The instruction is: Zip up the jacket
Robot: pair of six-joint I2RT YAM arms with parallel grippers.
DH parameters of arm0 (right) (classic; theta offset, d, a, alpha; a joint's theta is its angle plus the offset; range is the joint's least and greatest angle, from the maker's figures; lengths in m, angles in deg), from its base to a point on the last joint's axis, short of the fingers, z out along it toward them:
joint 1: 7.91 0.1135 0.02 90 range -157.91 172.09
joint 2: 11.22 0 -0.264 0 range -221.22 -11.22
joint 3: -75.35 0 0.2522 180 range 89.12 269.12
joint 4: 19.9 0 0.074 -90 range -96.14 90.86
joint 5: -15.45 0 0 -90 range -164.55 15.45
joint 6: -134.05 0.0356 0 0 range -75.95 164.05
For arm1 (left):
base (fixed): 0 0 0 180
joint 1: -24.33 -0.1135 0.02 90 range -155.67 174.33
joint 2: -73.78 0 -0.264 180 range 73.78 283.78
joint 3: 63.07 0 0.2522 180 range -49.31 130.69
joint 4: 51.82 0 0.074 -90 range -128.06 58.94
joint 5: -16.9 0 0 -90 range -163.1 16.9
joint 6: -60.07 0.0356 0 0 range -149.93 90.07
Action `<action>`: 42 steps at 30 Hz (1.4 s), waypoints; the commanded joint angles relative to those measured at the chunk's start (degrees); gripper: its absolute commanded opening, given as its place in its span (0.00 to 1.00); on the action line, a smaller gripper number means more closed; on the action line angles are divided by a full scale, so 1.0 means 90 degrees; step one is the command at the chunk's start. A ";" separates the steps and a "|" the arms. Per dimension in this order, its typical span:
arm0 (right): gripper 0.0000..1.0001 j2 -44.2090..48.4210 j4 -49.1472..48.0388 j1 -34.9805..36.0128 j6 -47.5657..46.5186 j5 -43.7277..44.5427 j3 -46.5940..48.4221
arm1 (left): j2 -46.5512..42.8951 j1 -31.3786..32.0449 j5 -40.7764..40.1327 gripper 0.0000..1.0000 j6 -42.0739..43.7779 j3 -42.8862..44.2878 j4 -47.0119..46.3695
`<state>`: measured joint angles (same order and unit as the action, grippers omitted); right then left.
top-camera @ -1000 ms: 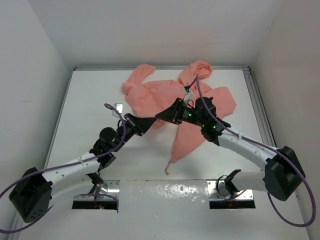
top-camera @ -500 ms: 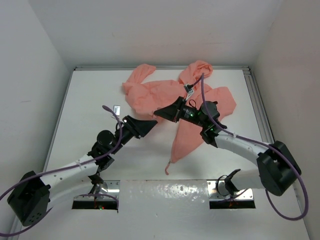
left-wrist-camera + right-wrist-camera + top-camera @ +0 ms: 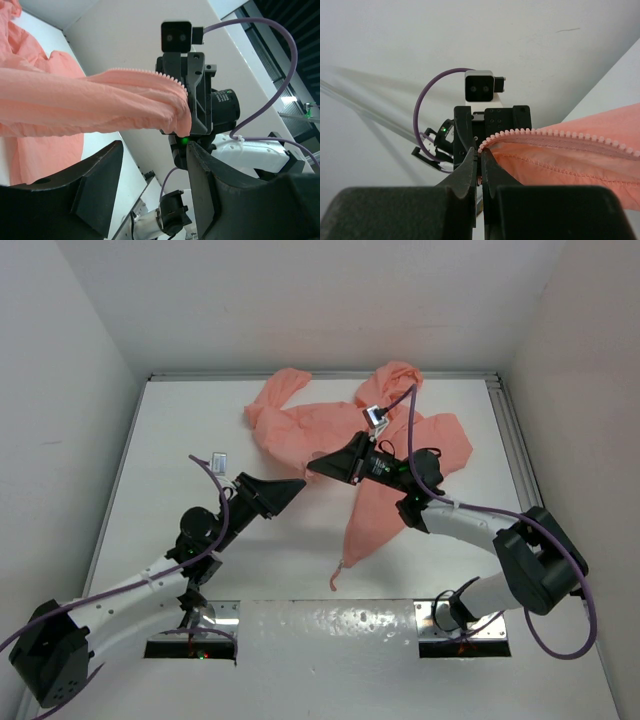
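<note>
The right tool (image 3: 480, 152) pinches the zipper edge (image 3: 520, 134) of the jacket (image 3: 580, 165) (teeth showing). The open left tool (image 3: 155, 147) should grip just beside it, pulling the fabric taut.

The jacket (image 3: 320, 425) lies across the far half of the table (image 3: 170, 440), from the middle to the right, with one strip trailing toward the near edge. The right gripper (image 3: 314, 466) sits at its near-left border, the zipper edge (image 3: 560, 134) pinched between its fingers. The left gripper (image 3: 298, 484) is just left and nearer, facing it, clear of the cloth.
</note>
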<state>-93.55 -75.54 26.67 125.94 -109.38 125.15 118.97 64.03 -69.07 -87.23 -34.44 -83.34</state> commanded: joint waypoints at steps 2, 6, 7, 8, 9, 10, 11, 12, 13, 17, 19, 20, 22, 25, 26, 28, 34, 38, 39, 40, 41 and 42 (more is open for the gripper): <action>0.00 0.0192 -0.0687 -0.0015 0.0179 -0.0192 -0.0087 | -0.0051 -0.0105 0.0020 0.51 -0.0011 -0.0002 -0.0408; 0.00 0.0260 -0.0589 -0.0005 0.0149 -0.0173 -0.0234 | 0.0183 -0.0105 0.0108 0.50 -0.0059 0.0027 -0.0653; 0.00 0.0270 -0.0608 -0.0005 0.0169 -0.0183 -0.0244 | 0.0223 -0.0105 0.0167 0.50 -0.0050 0.0066 -0.0663; 0.00 0.0270 -0.0589 -0.0005 0.0159 -0.0212 -0.0234 | 0.0281 -0.0105 0.0196 0.50 -0.0050 0.0095 -0.0711; 0.00 0.0270 -0.0560 -0.0005 0.0130 -0.0212 -0.0234 | 0.0359 -0.0105 0.0235 0.49 -0.0079 0.0095 -0.0769; 0.00 0.0261 -0.0531 -0.0005 0.0120 -0.0212 -0.0234 | 0.0398 -0.0105 0.0245 0.49 -0.0098 0.0076 -0.0934; 0.00 0.0260 -0.0521 0.0004 0.0130 -0.0212 -0.0253 | 0.0476 -0.0114 0.0274 0.48 -0.0108 0.0086 -0.0994; 0.00 0.0270 -0.0530 -0.0005 0.0120 -0.0212 -0.0263 | 0.0496 -0.0115 0.0284 0.47 -0.0108 0.0115 -0.0995; 0.00 0.0261 -0.0511 0.0004 0.0120 -0.0212 -0.0273 | 0.0526 -0.0105 0.0294 0.46 -0.0069 0.0134 -0.0966; 0.00 0.0251 -0.0374 -0.0005 0.0032 -0.0251 -0.0263 | 0.0565 -0.0105 0.0245 0.42 -0.0040 0.0144 -0.1004; 0.00 0.0241 -0.0345 -0.0005 0.0023 -0.0251 -0.0283 | 0.0575 -0.0114 0.0255 0.42 0.0009 0.0203 -0.0995; 0.00 0.0222 -0.0306 -0.0005 0.0003 -0.0251 -0.0283 | 0.0575 -0.0105 0.0265 0.42 0.0028 0.0222 -0.0995; 0.00 0.0192 -0.0306 -0.0005 -0.0007 -0.0232 -0.0302 | 0.0575 -0.0105 0.0255 0.42 0.0029 0.0213 -0.1004; 0.00 0.0163 -0.0384 -0.0005 0.0042 -0.0212 -0.0351 | 0.0584 -0.0095 0.0323 0.42 0.0067 0.0213 -0.1102; 0.00 0.0163 -0.0345 -0.0015 0.0023 -0.0193 -0.0351 | 0.0546 -0.0105 0.0333 0.42 0.0087 0.0193 -0.1102; 0.00 0.0153 -0.0335 -0.0015 0.0003 -0.0173 -0.0341 | 0.0477 -0.0105 0.0362 0.42 0.0116 0.0135 -0.1151; 0.00 0.0104 -0.0247 -0.0015 -0.0036 -0.0163 -0.0263 | 0.0311 -0.0105 0.0314 0.46 0.0263 0.0134 -0.1024; 0.00 0.0104 -0.0306 -0.0005 0.0013 -0.0193 -0.0254 | 0.0574 -0.0105 0.0440 0.46 0.0292 0.0319 -0.1034; 0.00 0.0094 -0.0306 -0.0005 0.0013 -0.0202 -0.0253 | 0.0613 -0.0105 0.0470 0.46 0.0263 0.0330 -0.1072; 0.00 0.0104 -0.0296 -0.0005 0.0013 -0.0202 -0.0253 | 0.0662 -0.0105 0.0470 0.44 0.0244 0.0330 -0.1189; 0.00 0.0114 -0.0296 -0.0005 0.0013 -0.0212 -0.0263 | 0.0740 -0.0105 0.0470 0.43 0.0224 0.0339 -0.1229; 0.00 0.0114 -0.0306 -0.0005 0.0022 -0.0212 -0.0283 | 0.0770 -0.0105 0.0499 0.41 0.0224 0.0369 -0.1248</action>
<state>-93.00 -75.43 26.65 126.75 -110.80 121.93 125.05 63.70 -65.83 -85.75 -33.59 -90.35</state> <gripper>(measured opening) 0.009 0.421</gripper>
